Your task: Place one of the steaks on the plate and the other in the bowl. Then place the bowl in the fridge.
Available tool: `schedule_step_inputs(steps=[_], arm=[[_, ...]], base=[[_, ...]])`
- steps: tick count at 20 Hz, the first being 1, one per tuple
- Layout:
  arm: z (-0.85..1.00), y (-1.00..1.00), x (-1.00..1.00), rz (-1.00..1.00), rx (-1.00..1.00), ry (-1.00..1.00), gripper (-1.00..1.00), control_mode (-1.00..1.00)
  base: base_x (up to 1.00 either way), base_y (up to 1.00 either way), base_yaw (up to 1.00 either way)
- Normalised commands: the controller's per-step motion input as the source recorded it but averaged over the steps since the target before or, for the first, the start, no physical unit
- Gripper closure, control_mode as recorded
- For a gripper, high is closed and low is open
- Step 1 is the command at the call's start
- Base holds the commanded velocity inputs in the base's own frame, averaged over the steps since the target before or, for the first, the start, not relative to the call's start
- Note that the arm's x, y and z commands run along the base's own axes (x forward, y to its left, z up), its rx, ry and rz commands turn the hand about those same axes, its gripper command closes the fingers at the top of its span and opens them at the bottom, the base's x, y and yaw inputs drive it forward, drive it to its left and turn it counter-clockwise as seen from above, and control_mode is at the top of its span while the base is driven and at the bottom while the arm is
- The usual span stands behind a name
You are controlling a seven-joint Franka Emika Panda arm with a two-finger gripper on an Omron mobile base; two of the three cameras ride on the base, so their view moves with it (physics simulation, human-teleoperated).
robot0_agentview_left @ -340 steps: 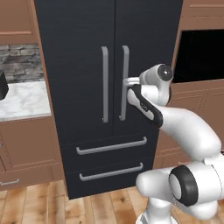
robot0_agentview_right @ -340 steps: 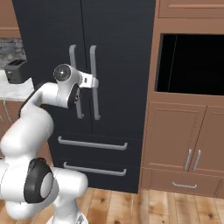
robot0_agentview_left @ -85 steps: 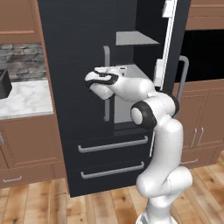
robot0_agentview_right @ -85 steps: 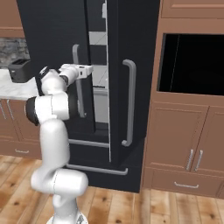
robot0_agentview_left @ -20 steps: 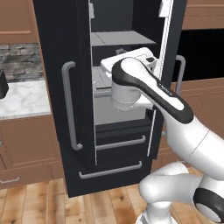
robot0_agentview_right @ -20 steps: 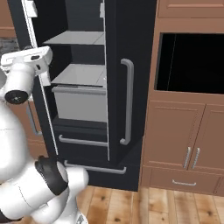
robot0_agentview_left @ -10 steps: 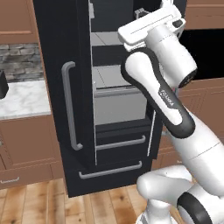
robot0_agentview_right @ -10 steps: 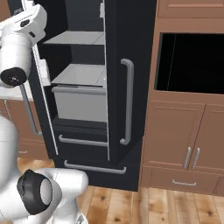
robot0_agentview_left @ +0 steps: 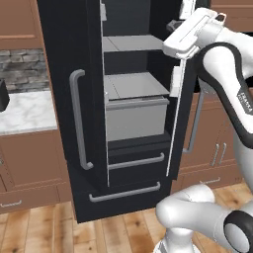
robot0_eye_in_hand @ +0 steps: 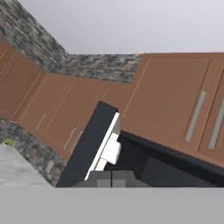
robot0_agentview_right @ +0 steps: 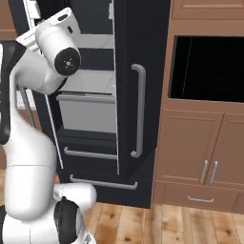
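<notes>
The black fridge (robot0_agentview_left: pixel 59 59) stands with both upper doors swung open, showing grey shelves (robot0_agentview_left: pixel 133 43) and a grey drawer (robot0_agentview_left: pixel 136 118) inside. My arm (robot0_agentview_left: pixel 232 74) reaches high, with the hand up by the inner edge of the fridge's right door (robot0_agentview_left: pixel 177 113). In the hand view my gripper (robot0_eye_in_hand: pixel 110 177) is shut with nothing between its dark fingertips, and it looks over the top of a fridge door (robot0_eye_in_hand: pixel 89 144) at the wooden wall cabinets. The steaks, the plate and the bowl are out of view.
A marble counter (robot0_agentview_left: pixel 24 111) with a stone backsplash lies left of the fridge. A black wall oven (robot0_agentview_right: pixel 209 66) set in wood, with cabinet doors (robot0_agentview_right: pixel 202 152) under it, stands to the right. The left door's long handle (robot0_agentview_left: pixel 79 118) juts toward me. Wooden floor lies below.
My hand has moved right from in front of the fridge shelves to the inner edge of the right door. The fridge doors stay open.
</notes>
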Motion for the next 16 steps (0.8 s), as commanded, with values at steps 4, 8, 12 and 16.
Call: schedule_step_inputs(steps=[4, 8, 12, 16], arm=[[-1.0, -0.12, 0.99, 0.26, -0.2, 0.27, 1.0, -1.0], [-0.61, 0.61, 0.74, 0.04, -0.18, -0.1, 1.0, -1.0], [-0.52, 0.72, 0.61, 0.0, -0.16, -0.11, 1.0, -1.0], [-0.43, 0.46, 0.7, -0.02, -0.14, -0.03, 1.0, -1.0]], base=[[0.0, 0.0, 0.0], [0.0, 0.0, 0.0], [0.0, 0.0, 0.0], [0.0, 0.0, 0.0]])
